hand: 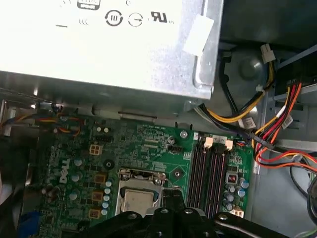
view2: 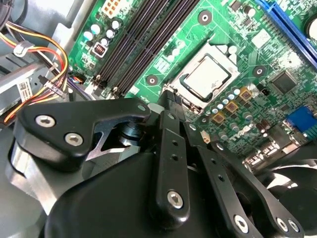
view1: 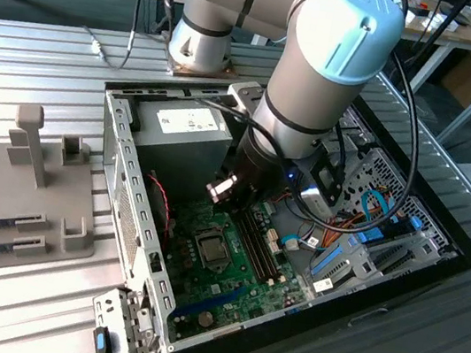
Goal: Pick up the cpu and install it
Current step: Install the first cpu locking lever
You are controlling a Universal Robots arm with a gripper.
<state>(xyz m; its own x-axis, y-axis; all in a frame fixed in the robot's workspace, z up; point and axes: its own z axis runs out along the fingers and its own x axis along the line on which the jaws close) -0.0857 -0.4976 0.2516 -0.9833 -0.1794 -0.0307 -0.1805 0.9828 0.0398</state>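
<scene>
- Item: the cpu (view2: 207, 75) — silvery-grey square, lying flat inside the socket (view2: 198, 96) on the green motherboard (view2: 233, 29). In the first wrist view it shows as a pale square (hand: 136, 202) within the metal socket frame.
- Item: the gripper (view2: 172, 96) — black linkage fingers drawn together to a narrow tip just beside the near edge of the socket. Nothing is between the fingertips, so the claw reads as closed and empty. In the exterior view it hangs above the board (view1: 225, 188), inside the open computer case (view1: 123, 150).
- Item: memory slots (view2: 138, 39) — long dark rows just beside the socket, untouched.
- Item: power supply (hand: 99, 44) — grey metal box at the far end of the case, with bundled coloured wires (hand: 277, 124) running off beside it.
- Item: grey fixture tray (view1: 19, 187) — on the table at the exterior view's left, well apart from the case, holding upright posts and slots.
- Progress, as a judgement: pick-up and placement look done, since the chip sits in the socket and the claw is free of it. Whether the chip is fully seated, and whether the retention frame is latched, cannot be told.
</scene>
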